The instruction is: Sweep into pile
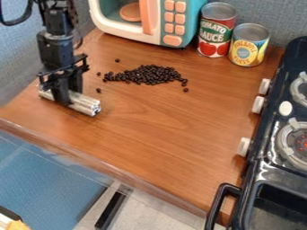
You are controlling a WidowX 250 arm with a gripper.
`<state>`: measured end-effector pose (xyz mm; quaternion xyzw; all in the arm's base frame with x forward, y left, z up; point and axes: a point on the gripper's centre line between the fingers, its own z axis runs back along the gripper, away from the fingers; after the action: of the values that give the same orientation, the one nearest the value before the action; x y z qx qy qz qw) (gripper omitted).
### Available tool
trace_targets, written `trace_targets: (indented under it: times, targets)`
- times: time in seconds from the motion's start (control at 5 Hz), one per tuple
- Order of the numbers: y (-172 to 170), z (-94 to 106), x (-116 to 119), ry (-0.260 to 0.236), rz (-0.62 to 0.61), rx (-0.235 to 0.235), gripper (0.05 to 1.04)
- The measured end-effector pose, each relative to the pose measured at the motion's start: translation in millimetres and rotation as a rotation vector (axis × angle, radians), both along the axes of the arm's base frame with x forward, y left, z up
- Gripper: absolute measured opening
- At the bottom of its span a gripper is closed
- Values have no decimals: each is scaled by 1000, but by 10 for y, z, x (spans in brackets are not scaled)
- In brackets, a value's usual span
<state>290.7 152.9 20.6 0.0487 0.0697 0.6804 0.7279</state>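
1. While the gripper [67,95] is clamping a metal bar [85,105], dark beans [150,74] are lying heaped on the counter [162,121], before the toy microwave [191,23].
2. A few beans are sitting apart, around the heap.

The red can [216,30] reads "Tomato Sauce", the yellow can [248,45] (right beside) "Pineapple".

Room between beans [146,74] and stove [262,155] — knobs [258,104] (jutting)
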Motion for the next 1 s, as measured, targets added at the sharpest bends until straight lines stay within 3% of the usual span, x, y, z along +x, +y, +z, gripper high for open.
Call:
trace_targets:
  times: [0.2,0.6,1.0]
  targets:
    - [-9,-5,34,-10,11,-5,373]
    - [-122,-85,126,-40,-16,38,373]
    - [-190,-82,176,-64,-23,50,373]
